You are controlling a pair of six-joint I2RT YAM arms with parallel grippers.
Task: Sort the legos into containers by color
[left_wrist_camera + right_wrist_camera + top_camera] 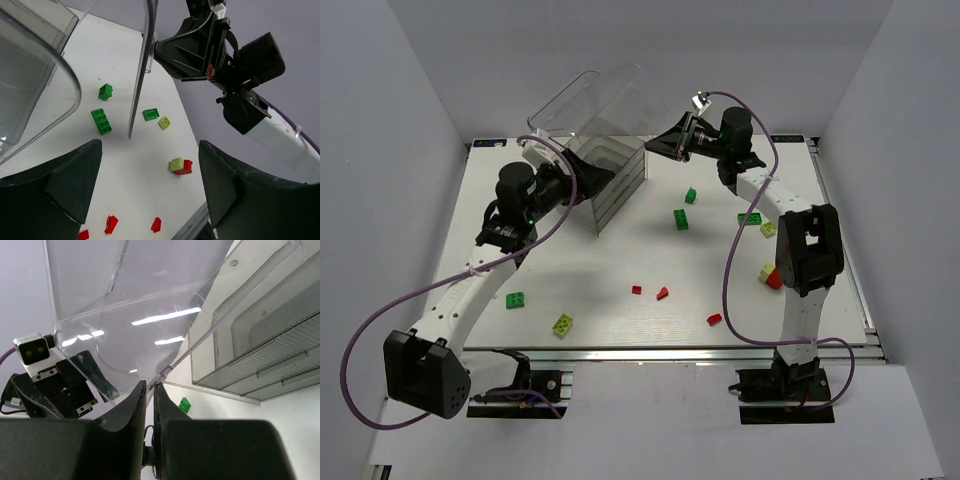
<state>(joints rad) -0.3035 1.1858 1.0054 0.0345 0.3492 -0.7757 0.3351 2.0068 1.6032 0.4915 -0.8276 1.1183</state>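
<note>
My clear box (610, 185) stands at the far left of the table (600, 290), its lid (595, 100) raised. My right gripper (149, 389) pinches the lid's thin edge, fingers almost together, while my left gripper (150, 195) is spread wide beside the box, holding nothing. The legos (680, 219) lie scattered to the right and nearer.

White surface (610, 265). Clear drawer box (618, 180) stands far left of centre. Legos lie scattered: dark green brick (680, 219) mid-far, green brick (515, 300) and yellow-green brick (563, 324) near left, red wedge (663, 293) near centre, a few mixed ones far right.
</note>
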